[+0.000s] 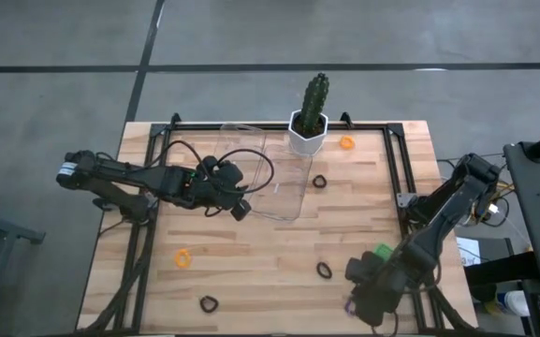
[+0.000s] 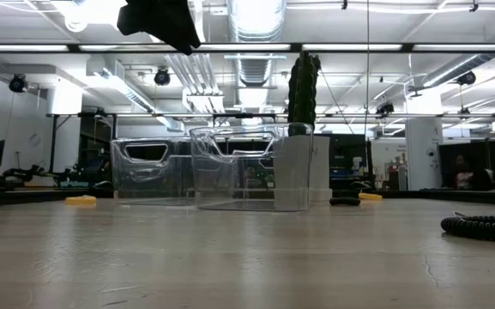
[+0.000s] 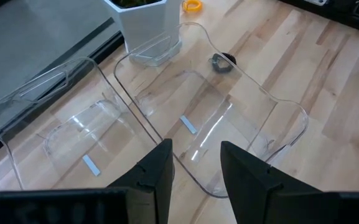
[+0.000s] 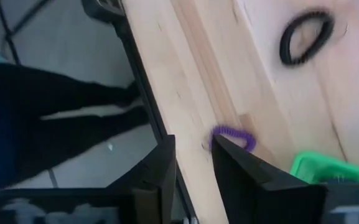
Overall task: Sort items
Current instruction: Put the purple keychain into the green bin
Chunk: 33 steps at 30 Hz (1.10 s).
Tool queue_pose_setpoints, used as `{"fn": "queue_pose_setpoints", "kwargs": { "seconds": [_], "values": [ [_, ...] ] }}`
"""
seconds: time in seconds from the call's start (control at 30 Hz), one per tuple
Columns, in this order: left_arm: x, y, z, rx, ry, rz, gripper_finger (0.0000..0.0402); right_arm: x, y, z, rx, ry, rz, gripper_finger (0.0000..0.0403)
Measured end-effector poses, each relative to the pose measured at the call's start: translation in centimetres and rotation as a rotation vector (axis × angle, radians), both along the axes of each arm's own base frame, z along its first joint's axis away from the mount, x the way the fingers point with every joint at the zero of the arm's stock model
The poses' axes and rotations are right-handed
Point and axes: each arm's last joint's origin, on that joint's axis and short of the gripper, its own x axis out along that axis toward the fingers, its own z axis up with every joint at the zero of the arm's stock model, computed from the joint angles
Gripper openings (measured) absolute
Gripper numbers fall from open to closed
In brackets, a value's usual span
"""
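right hand (image 4: 191,171): fingers slightly apart, empty, lower right of high view, at purple loop (image 4: 234,136)
left hand (image 3: 195,168): apart, empty, over clear tray (image 3: 263,106)
tip: centre on loop near desk (image 1: 251,253) edge, then close

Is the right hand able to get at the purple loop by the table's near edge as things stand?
Probably yes: the right hand hovers right by the purple loop, fingers parted, nothing lying between; the green tray sits just beside it.

My feeds: high view, straight down over the whole table (image 1: 279,253). Low view, tabletop level, facing the clear trays (image 2: 251,167) and the room. Left wrist, close above those trays (image 3: 229,124). Right wrist, close over the table's edge (image 4: 185,81).
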Motion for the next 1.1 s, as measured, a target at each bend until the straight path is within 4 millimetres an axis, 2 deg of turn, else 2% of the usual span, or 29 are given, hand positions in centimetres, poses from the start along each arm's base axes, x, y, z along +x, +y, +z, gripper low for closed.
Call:
{"fn": "queue_pose_setpoints", "kwargs": {
  "seconds": [0.2,0.47,0.63,0.87,1.0,1.1],
  "values": [
    [0.0,0.0,0.0,0.001,0.000,0.000,0.0128,0.3,0.6,-1.1,0.005,0.059,0.015,0.0127],
    [0.0,0.0,0.0,0.004,0.003,-0.003,0.0128,0.7,0.3,-1.2,-0.023,0.044,0.071,0.0163],
    [0.0,0.0,0.0,0.006,0.004,-0.005,0.0128,1.2,-0.2,-2.1,-0.056,0.086,0.261,0.0176],
    [0.0,0.0,0.0,0.006,0.005,-0.005,0.0128,2.3,-0.3,-5.5,-0.123,0.201,0.565,0.0185],
    [0.0,0.0,0.0,0.006,0.004,-0.005,0.0128,3.0,-0.2,-7.0,-0.161,0.213,0.645,0.0185],
    [0.0,0.0,0.0,0.003,0.003,-0.002,0.0128,3.5,-0.2,-7.3,-0.175,0.199,0.678,0.0185]
  ]
}}
